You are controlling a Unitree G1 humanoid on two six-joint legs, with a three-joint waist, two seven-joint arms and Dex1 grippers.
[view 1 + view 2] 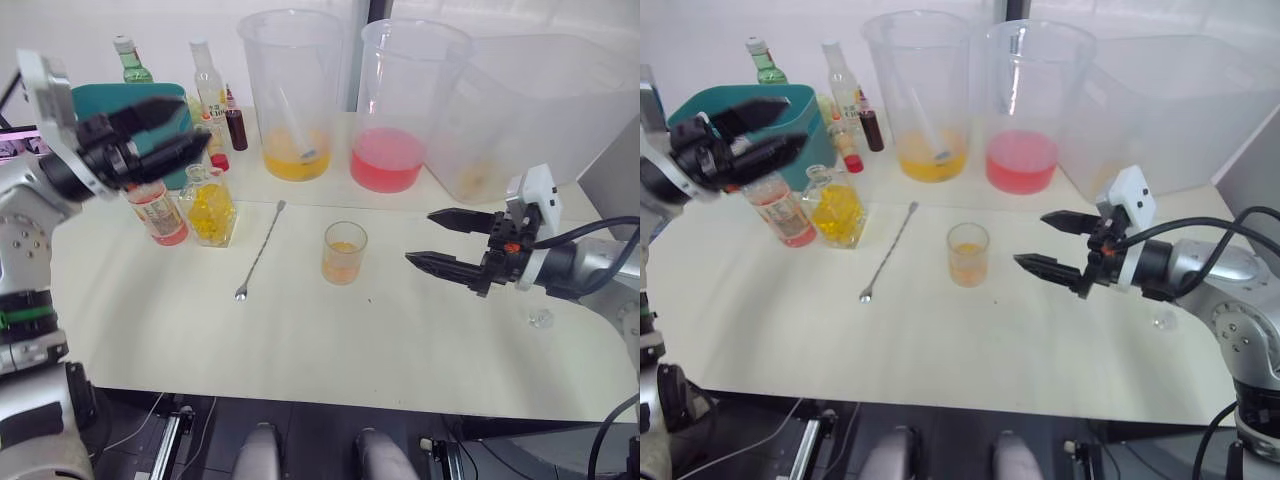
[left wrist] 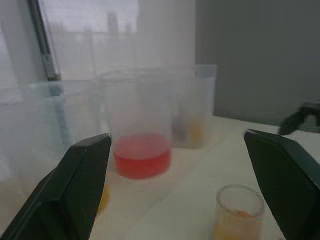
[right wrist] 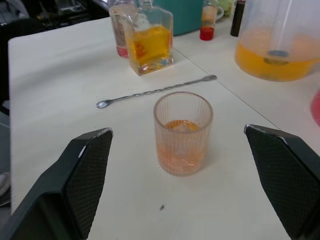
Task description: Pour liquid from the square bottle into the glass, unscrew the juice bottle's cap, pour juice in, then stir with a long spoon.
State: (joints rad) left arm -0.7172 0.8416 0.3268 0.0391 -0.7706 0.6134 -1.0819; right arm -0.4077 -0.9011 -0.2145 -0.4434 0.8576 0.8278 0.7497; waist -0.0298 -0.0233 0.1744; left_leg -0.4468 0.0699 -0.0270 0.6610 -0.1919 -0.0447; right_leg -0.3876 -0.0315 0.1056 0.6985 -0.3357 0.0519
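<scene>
The glass [image 1: 345, 252] stands mid-table with a little orange-yellow liquid in it. To its left the long spoon [image 1: 260, 250] lies flat on the table. Further left is the square bottle [image 1: 211, 207] with yellow liquid, and beside it the juice bottle [image 1: 157, 214]. My left gripper [image 1: 195, 122] hovers open just above the juice bottle and hides the juice bottle's cap. My right gripper [image 1: 420, 236] is open and empty, level with the glass [image 3: 183, 132] and a short way to its right.
Two big jugs, one with yellow liquid [image 1: 295, 95] and one with pink [image 1: 400, 105], stand at the back beside a large clear tub [image 1: 540, 110]. A teal box [image 1: 105, 100] and slim bottles [image 1: 208, 85] crowd the back left. A small clear piece [image 1: 541, 318] lies under my right arm.
</scene>
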